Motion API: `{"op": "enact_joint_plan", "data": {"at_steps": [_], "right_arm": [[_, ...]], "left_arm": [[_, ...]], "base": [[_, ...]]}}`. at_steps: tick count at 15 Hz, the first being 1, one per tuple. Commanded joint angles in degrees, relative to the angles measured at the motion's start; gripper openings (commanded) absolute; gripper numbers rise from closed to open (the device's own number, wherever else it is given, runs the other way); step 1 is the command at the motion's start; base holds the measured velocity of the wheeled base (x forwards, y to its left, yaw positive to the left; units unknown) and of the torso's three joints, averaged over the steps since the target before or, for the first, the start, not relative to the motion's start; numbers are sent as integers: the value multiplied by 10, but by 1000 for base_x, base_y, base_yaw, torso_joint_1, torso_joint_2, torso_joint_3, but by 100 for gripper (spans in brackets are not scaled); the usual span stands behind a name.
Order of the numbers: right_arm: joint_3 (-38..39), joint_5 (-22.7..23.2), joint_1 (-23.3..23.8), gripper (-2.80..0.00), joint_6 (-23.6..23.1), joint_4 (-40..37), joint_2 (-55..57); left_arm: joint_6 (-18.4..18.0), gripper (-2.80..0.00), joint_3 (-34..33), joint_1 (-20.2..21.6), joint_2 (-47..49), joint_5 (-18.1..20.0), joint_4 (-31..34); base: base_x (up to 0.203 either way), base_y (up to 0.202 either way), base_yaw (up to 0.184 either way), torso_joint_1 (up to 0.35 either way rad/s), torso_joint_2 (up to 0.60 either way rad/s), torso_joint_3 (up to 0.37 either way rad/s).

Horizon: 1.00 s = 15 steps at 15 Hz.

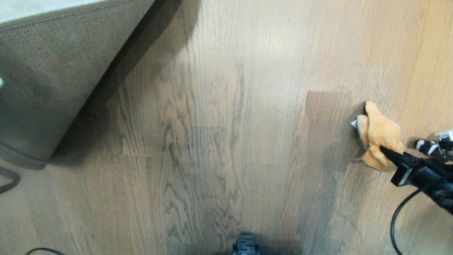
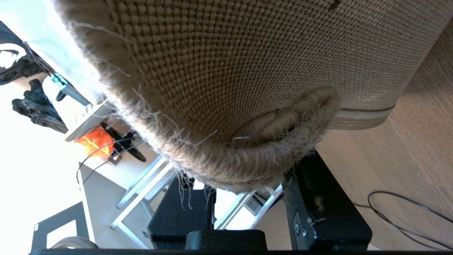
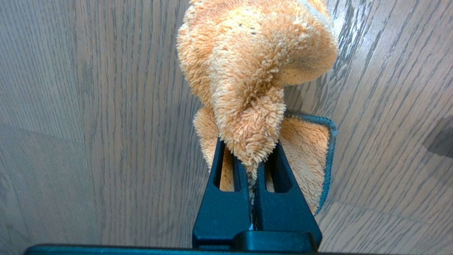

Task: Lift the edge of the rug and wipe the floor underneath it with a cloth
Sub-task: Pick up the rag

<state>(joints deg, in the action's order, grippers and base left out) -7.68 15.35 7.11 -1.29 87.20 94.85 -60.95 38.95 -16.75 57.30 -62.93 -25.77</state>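
So the left gripper (image 2: 247,198) has its 2 black fingers pinched on the rounded, tan woven-backed rug edge (image 2: 244,166), holding it up off the grey-brown wood-grain floor (image 1: 219,141). Over on the right, the right gripper (image 3: 253,166) is clamped tight on a fluffy orange terry cloth (image 1: 378,136), whose long axis runs away from the robot.

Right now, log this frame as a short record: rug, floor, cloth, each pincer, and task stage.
rug edge: lifted, tan woven backing facing the head camera
floor: wood-grain planks, exposed beside the raised rug
cloth: orange, bunched, at the right side of the floor
left pincer: clamped on the rug's bound border
right pincer: shut on the cloth
stage: rug raised, cloth not under it yet
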Motion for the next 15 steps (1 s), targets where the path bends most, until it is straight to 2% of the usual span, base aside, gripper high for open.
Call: {"op": "enact_joint_plan", "data": {"at_steps": [1, 5, 9, 10, 12, 15], "right_arm": [[-1, 1, 0, -280, 0, 28, 2], [-1, 1, 0, -280, 0, 28, 1], [0, 1, 0, -280, 0, 28, 1], [0, 1, 0, -280, 0, 28, 1], [0, 1, 0, -280, 0, 28, 1], [0, 1, 0, -280, 0, 28, 0]], "left_arm": [[-3, -280, 1, -1, 1, -3, -2], [-21, -280, -26, -5, 0, -2, -61], [-95, -280, -70, -6, 0, 0, -173], [-103, -280, -78, -6, 0, 0, -188], [-105, -280, -79, -6, 0, -1, -190], [-135, -280, -77, -5, 0, -4, -191]], "base": [[0, 0, 0, 0, 0, 0], [0, 0, 0, 0, 0, 0], [0, 0, 0, 0, 0, 0], [0, 0, 0, 0, 0, 0], [0, 0, 0, 0, 0, 0], [0, 0, 0, 0, 0, 0]]}}
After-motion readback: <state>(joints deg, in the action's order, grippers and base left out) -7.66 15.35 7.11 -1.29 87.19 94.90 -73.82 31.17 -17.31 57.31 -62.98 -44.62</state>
